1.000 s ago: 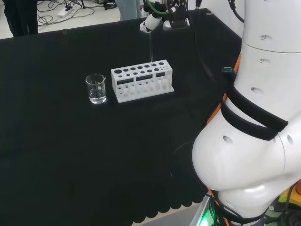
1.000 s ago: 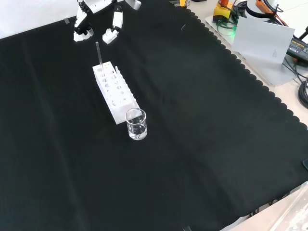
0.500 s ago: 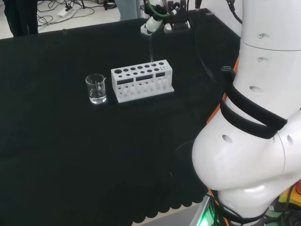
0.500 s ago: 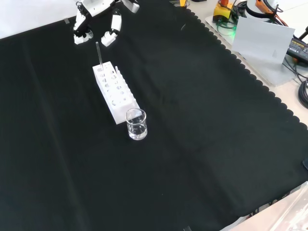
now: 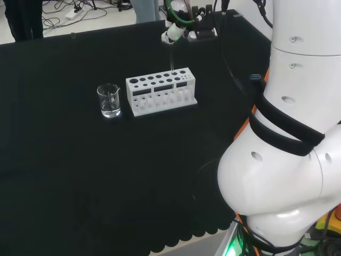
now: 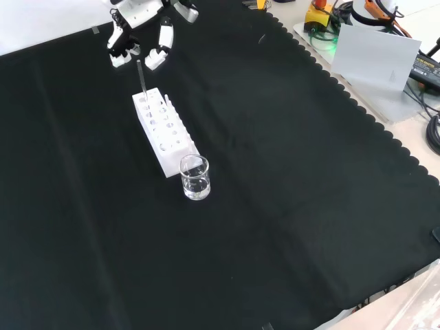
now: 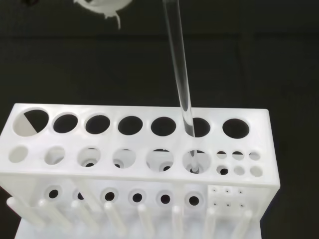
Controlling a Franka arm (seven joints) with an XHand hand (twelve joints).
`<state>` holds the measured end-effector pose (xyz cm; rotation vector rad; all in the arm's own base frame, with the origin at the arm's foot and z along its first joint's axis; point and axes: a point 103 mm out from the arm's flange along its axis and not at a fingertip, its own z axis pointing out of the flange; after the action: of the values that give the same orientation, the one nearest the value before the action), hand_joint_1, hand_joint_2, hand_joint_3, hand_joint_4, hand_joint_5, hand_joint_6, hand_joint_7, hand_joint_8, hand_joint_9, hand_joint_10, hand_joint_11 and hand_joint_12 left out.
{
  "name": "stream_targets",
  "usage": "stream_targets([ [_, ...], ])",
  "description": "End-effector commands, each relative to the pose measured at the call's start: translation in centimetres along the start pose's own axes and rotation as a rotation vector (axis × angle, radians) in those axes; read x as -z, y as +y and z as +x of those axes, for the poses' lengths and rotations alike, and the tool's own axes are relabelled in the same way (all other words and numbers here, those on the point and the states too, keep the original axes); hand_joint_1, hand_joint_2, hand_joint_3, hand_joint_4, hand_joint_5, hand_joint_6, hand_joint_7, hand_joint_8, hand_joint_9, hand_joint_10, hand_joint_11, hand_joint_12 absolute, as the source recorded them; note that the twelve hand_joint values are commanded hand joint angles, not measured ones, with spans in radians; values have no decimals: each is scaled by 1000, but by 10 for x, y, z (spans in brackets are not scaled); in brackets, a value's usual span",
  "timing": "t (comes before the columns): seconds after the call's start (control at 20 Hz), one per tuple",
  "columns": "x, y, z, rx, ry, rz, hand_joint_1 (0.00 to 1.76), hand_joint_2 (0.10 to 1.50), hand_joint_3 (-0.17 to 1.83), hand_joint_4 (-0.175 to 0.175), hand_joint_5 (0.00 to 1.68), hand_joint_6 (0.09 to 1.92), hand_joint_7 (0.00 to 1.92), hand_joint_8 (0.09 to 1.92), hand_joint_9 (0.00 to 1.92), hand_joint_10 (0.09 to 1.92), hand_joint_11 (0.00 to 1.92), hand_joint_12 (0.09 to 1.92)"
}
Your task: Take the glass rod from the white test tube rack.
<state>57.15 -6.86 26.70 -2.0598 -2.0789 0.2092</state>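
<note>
A clear glass rod point(image 6: 141, 75) stands upright in a hole near one end of the white test tube rack point(image 6: 165, 130). In the head view the rod point(image 5: 171, 57) rises from the right end of the rack point(image 5: 161, 92). The black and white hand point(image 6: 141, 15) hangs just above and beyond the rod's top, open. Its fingertips point(image 6: 157, 59) point down on either side of the rod's top and do not touch it. The wrist view looks down the rod point(image 7: 178, 74) into the rack point(image 7: 139, 144), whose other holes are empty. In the head view the hand point(image 5: 181, 29) is above the rack's right end.
A small clear glass beaker point(image 6: 194, 177) stands against the rack's near end in the front view, left of the rack in the head view point(image 5: 109, 100). The arm's big white links point(image 5: 287, 133) stand at the head view's right. The black cloth's scalloped edge point(image 6: 344, 96) runs along the right.
The hand has shifted a little lower and closer over the rod's top. The rod and rack have not moved.
</note>
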Motion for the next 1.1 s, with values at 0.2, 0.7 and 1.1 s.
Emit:
stream_targets([
  [0.2, -7, 1, 8, 13, 12, -1, 853, 745, 657, -175, 573, 982, 839, 968, 1342, 798, 1419, 1018],
  [0.7, -15, 4, 8, 18, 8, 9, 918, 756, 634, -175, 715, 975, 946, 970, 1522, 744, 1631, 921],
  [1.1, -16, 7, 12, 7, 50, -1, 1071, 817, 522, -175, 902, 957, 1035, 1001, 1646, 641, 1776, 734],
])
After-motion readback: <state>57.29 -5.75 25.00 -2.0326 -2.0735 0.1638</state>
